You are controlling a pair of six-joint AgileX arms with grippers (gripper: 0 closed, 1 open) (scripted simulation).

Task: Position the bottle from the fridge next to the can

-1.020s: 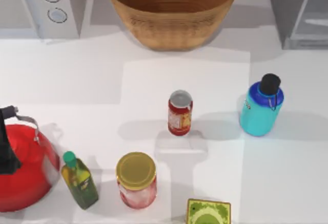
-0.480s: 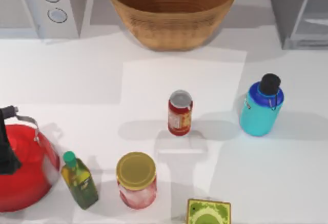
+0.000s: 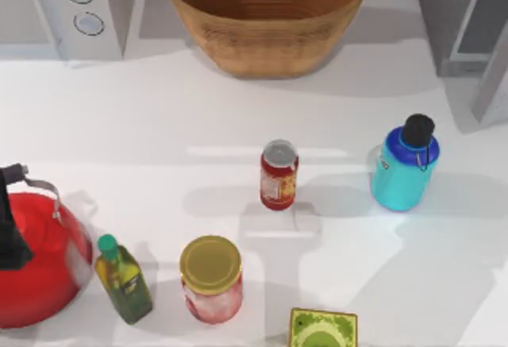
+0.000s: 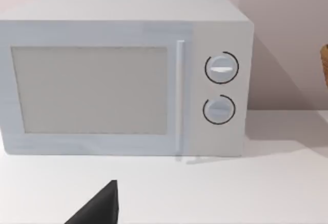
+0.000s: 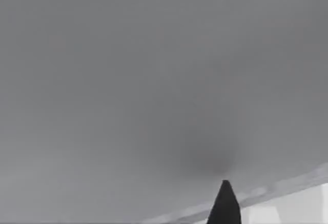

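The turquoise bottle (image 3: 403,169) with its black cap stands upright on the white table, right of the middle. The red can (image 3: 279,175) stands upright to its left, with a gap wider than the bottle between them. The grey fridge (image 3: 452,9) is at the back right corner, and its pale door panel (image 3: 494,73) hangs out over the table behind the bottle. A dark tip of my left gripper (image 4: 97,208) shows in front of the microwave. My right gripper's dark tip (image 5: 225,203) faces a plain grey surface close up.
A white microwave (image 3: 63,5) sits at the back left and a wicker basket (image 3: 266,17) at the back middle. Along the front stand a red kettle (image 3: 32,260), an olive oil bottle (image 3: 123,279), a yellow-lidded jar (image 3: 210,279) and a green box (image 3: 321,329).
The fridge's door panel has swung further out over the table's right edge. The bright patch on the table has faded. Bottle and can have not moved.
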